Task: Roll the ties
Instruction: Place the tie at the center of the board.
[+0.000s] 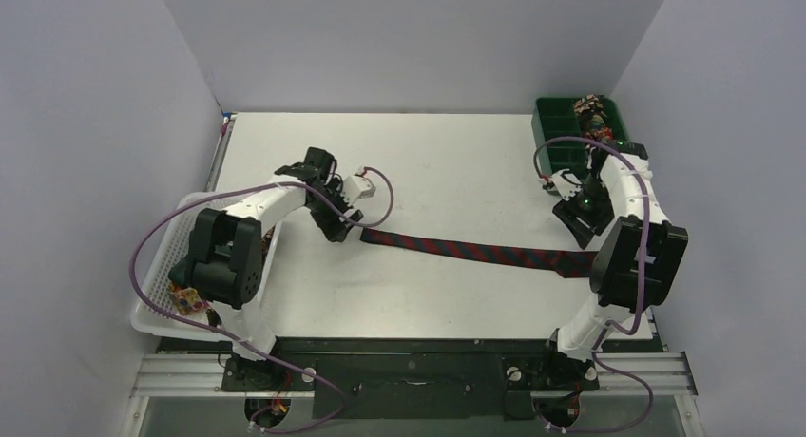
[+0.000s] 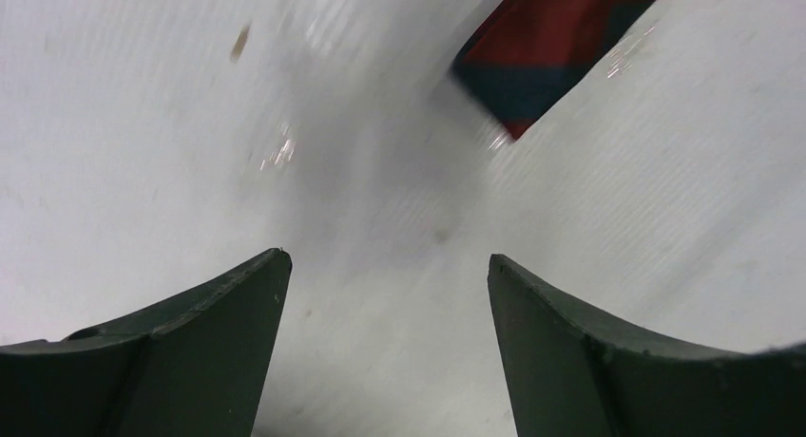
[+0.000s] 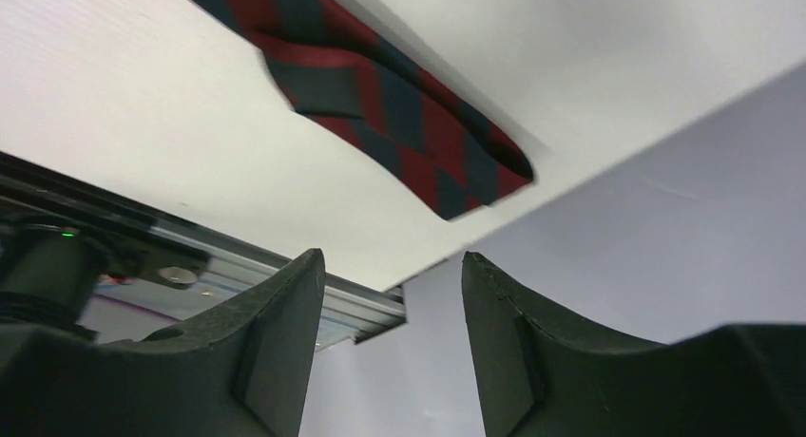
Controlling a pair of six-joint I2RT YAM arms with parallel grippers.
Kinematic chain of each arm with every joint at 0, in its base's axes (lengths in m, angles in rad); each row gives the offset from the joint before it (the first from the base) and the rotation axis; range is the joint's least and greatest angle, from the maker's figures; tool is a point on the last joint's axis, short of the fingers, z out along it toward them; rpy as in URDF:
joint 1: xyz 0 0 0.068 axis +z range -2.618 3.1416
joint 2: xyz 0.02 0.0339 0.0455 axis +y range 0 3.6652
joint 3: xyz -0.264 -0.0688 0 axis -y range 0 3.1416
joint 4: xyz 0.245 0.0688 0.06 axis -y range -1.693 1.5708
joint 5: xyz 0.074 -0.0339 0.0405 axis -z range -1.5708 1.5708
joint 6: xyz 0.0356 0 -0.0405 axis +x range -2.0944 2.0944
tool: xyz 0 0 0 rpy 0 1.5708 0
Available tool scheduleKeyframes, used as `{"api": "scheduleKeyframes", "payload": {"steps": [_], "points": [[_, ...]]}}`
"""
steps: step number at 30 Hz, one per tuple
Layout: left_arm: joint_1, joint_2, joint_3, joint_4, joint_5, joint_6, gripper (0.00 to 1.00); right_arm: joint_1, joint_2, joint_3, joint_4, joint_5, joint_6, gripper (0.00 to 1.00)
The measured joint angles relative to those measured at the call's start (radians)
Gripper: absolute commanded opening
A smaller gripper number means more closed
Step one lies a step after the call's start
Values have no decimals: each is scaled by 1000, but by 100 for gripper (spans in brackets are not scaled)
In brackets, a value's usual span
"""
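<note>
A dark navy tie with red diagonal stripes (image 1: 475, 250) lies flat and unrolled across the table, running from centre left to the right edge. My left gripper (image 1: 339, 230) is open and empty just left of the tie's narrow end; in the left wrist view the gripper (image 2: 385, 261) hovers over bare table with the tie's tip (image 2: 551, 47) ahead of it. My right gripper (image 1: 580, 220) is open and empty above the wide end; in the right wrist view the gripper (image 3: 390, 256) sits short of the tie's wide end (image 3: 399, 114). Rolled multicoloured ties (image 1: 594, 112) sit in the tray.
A green compartment tray (image 1: 561, 133) stands at the back right corner. A white mesh basket (image 1: 171, 256) lies along the left edge under the left arm, with a colourful item (image 1: 187, 300) in its near end. The table's right edge (image 3: 589, 142) is close to the tie's wide end.
</note>
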Motion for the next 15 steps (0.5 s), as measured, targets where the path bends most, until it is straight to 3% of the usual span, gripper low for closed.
{"api": "scheduleKeyframes", "payload": {"steps": [7,9,11,12,13,15], "points": [[-248,17,-2,139,-4,-16,74,146,-64,-190,45,-46,121,51],[-288,46,2,170,-10,-24,70,166,-66,-244,72,-35,144,51],[-307,77,6,192,-28,-29,40,167,-64,-283,106,-12,163,51],[-314,98,10,198,-42,-27,31,165,-64,-299,124,4,171,51],[-315,111,18,196,-47,-35,13,165,-64,-309,141,16,178,51],[-315,116,22,209,-71,-30,0,165,-60,-330,182,49,191,50]]}}
